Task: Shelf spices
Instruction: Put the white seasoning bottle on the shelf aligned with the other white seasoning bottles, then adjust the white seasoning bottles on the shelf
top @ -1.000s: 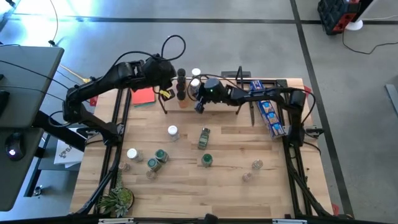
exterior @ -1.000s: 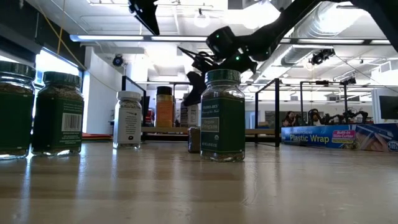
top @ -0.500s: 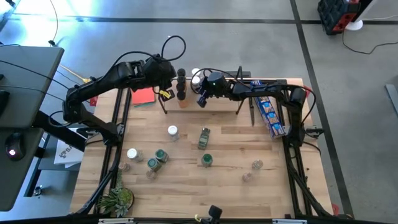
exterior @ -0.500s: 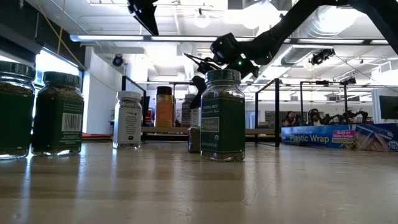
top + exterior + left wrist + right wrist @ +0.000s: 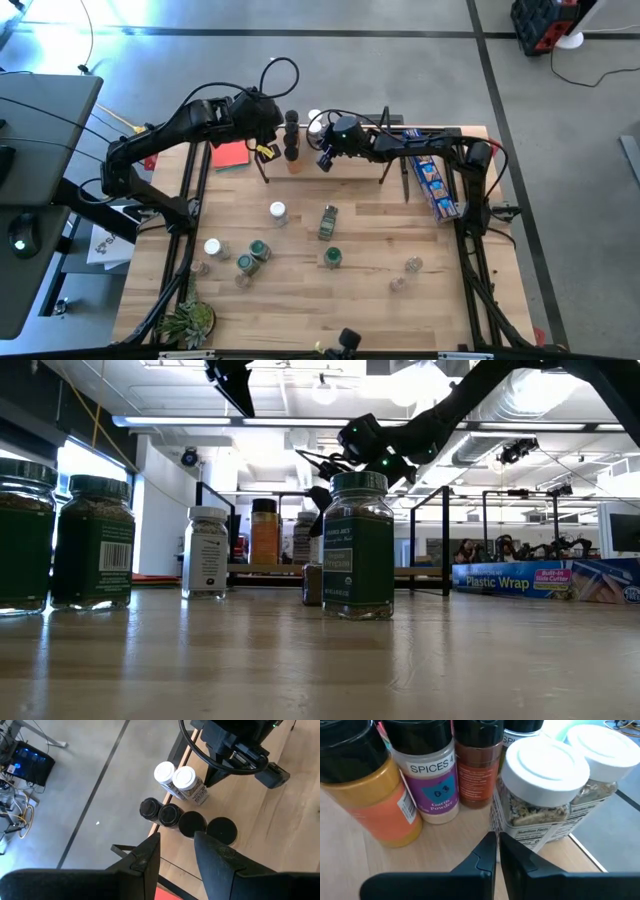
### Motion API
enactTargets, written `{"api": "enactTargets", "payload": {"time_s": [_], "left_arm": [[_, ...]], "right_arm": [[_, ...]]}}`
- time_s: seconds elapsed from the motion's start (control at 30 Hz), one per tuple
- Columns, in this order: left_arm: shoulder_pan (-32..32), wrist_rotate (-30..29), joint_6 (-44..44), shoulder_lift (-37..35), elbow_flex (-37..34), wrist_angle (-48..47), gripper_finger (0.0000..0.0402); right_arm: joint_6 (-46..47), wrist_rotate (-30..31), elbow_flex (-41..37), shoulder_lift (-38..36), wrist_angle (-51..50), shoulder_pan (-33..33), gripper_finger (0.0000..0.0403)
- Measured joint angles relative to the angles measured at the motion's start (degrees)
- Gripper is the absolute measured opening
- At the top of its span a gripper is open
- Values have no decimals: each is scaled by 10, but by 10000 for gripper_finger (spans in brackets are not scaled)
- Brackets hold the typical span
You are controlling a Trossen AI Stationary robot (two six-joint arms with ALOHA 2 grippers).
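Here, six spices [image 5: 180, 795] are shown on the shelf [image 5: 345, 160] by the empty, closed right gripper [image 5: 497, 845]; rigid, light, smooth jars are best gripped mid-body.

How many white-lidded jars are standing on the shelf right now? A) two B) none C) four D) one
A: the left wrist view shows two white-lidded jars side by side on the shelf, next to a row of four black-lidded jars; the right wrist view shows the same white pair close up.
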Motion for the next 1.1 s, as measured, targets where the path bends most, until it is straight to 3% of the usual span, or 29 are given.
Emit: {"api": "enactTargets", "payload": {"time_s": [0.6,0.87,1.1], "left_arm": [[0,0,0,0,0,0,115],[0,2,-11,0,0,0,115],[22,32,-20,18,0,37,115]], "right_arm": [[-3,25,-1,-5,-31,0,16],[-43,49,-1,-68,-105,0,16],[-63,21,-1,-105,-124,-21,16]]}}
